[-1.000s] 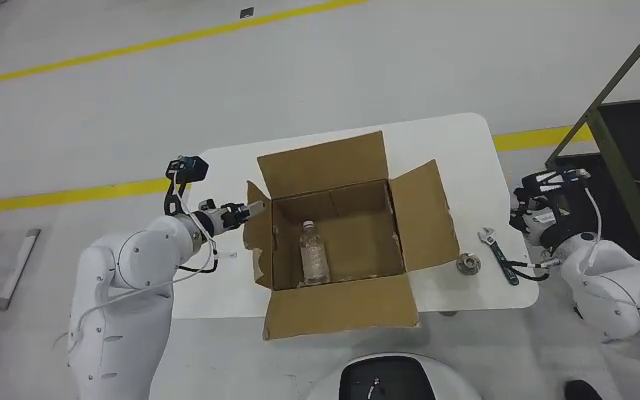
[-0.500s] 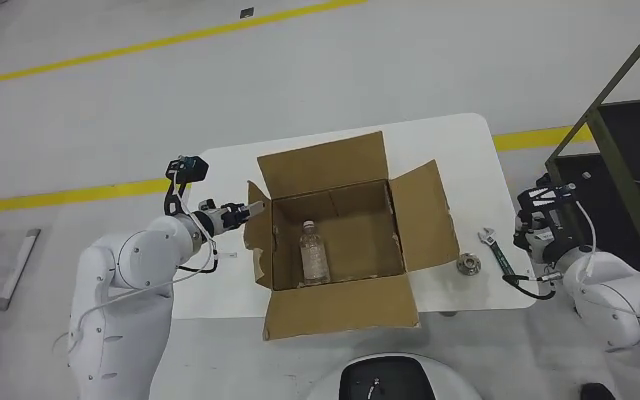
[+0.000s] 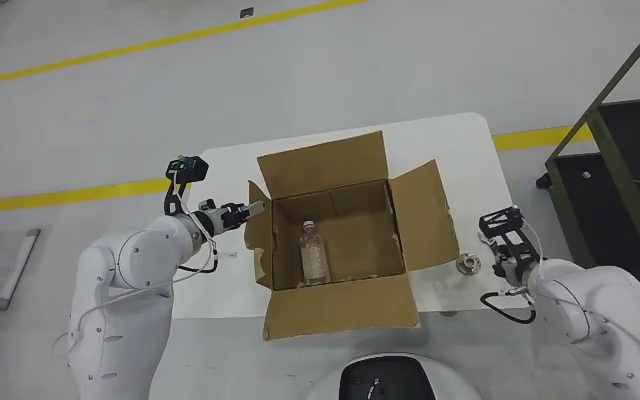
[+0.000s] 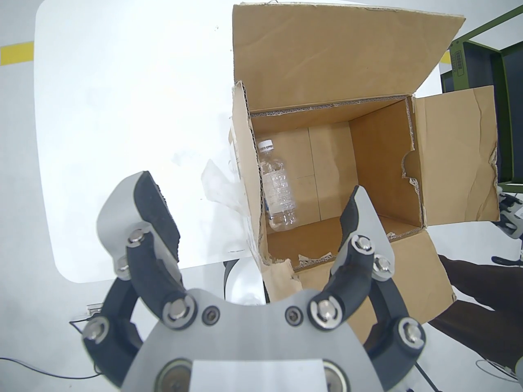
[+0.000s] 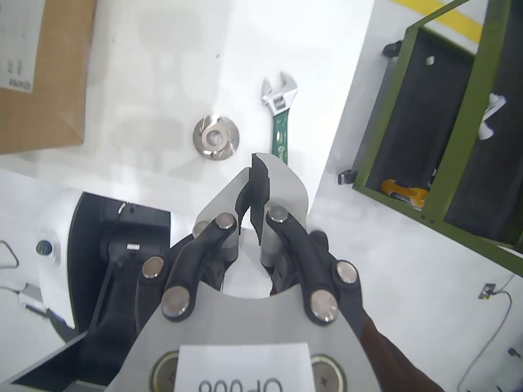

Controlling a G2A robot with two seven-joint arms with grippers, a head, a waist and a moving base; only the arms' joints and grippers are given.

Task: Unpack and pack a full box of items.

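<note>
box (image 3: 340,305) open on tabletop (image 3: 440,150), bottle (image 3: 314,252) lying inside | left gripper (image 4: 253,195) beside box, jaws wide | right gripper (image 5: 255,173) above tabletop edge near wrench (image 5: 280,124) and metal disc (image 5: 215,137), jaws pressed together, empty

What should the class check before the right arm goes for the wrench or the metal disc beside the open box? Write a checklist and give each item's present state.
1. Box flaps folded out: ok, all four are open.
2. Room inside the box: ok, only a bottle lies on the bottom, along one wall.
3. Right gripper ready to grasp: not ok, it is shut and empty and would have to open first.
4. Wrench and metal disc free to pick: ok, they lie flat on the table, apart from each other.
5. Left gripper out of the way: ok, it is open, empty and outside the box by a side flap.
</note>
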